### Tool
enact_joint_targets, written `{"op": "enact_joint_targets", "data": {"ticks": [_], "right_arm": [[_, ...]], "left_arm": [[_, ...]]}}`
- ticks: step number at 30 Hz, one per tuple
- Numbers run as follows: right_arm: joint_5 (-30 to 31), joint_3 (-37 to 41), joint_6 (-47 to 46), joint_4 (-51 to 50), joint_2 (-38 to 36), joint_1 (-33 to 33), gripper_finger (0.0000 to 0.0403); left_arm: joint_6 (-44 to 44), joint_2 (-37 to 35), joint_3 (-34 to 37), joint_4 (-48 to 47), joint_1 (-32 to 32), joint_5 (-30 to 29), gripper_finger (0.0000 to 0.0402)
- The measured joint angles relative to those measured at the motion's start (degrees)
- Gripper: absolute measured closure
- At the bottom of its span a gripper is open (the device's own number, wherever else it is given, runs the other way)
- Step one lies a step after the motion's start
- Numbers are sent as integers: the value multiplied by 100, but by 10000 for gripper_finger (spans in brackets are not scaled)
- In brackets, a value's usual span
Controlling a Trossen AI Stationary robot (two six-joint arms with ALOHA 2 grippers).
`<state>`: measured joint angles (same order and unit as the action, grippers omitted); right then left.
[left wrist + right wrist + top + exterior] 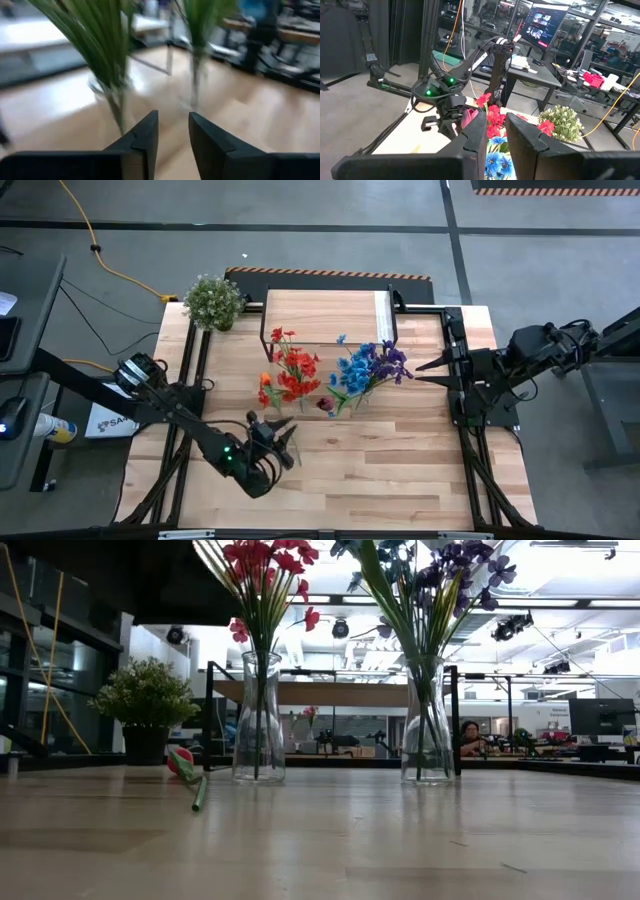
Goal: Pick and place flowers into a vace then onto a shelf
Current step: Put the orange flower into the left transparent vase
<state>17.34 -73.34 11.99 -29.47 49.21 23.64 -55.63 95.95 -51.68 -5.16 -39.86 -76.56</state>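
Two glass vases stand mid-table, in front of the shelf (325,315): one (258,720) holds the red flowers (292,370), the other (428,725) the blue and purple ones (368,365). One loose stem with a pink-red bloom (182,762) lies flat on the table beside the red vase, its green stalk pointing toward the low camera.

The left gripper (282,442) hangs near the table's front, facing the vases, its jaws a little apart and empty. The right gripper (425,370) waits at the table's right edge, level with the blue bunch, jaws nearly together and holding nothing.

The loose stem looks light and springy: a thin plastic stalk likely to roll or flex under the fingers, with a soft fabric head that would crush. The mid-stalk seems the safest place to pinch it.

The vases are another matter: smooth, slippery and breakable, top-heavy with tall bunches. A grip around the narrow waist below the flared mouth looks the best hold for lifting one onto the shelf.
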Motion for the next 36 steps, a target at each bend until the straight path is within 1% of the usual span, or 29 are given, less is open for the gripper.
{"op": "enact_joint_targets", "data": {"ticks": [3, 8, 10, 12, 16, 18, 21, 25, 30, 32, 36], "right_arm": [[0, 0, -11, 9, 0, 0, 339], [2, 0, -11, 61, -2, 0, 340], [2, 0, -11, 107, -2, 2, 340], [2, 0, -6, 174, -2, 2, 339], [-8, 2, 2, 363, -9, 0, 340], [-15, 2, 4, 447, -13, 1, 340], [-17, 2, 4, 483, -13, 2, 339], [-20, 2, 4, 481, -13, 2, 340], [-165, 2, 3, 481, -20, 1, 339], [-190, 0, 2, 496, -20, 0, 339], [-190, 2, 4, 535, -20, 0, 340]], "left_arm": [[-606, -166, -6, -313, -84, 896, 279], [-2143, -377, -2, -926, -118, 2330, 313], [-2712, -395, -4, -1032, -103, 2890, 327], [-3287, -395, -2, -1203, -103, 3304, 339], [-4530, -395, -2, -1310, -105, 3830, 360], [-4978, -393, 0, -1316, -105, 3858, 368], [-5494, -393, -2, -1308, -104, 3678, 372], [-6059, -393, -1, -1305, -103, 3283, 354], [-6206, -393, -2, -1304, -103, 2772, 328], [-6269, -393, -2, -1304, -103, 2674, 324], [-6544, -393, -2, -1306, -101, 2661, 321]]}}
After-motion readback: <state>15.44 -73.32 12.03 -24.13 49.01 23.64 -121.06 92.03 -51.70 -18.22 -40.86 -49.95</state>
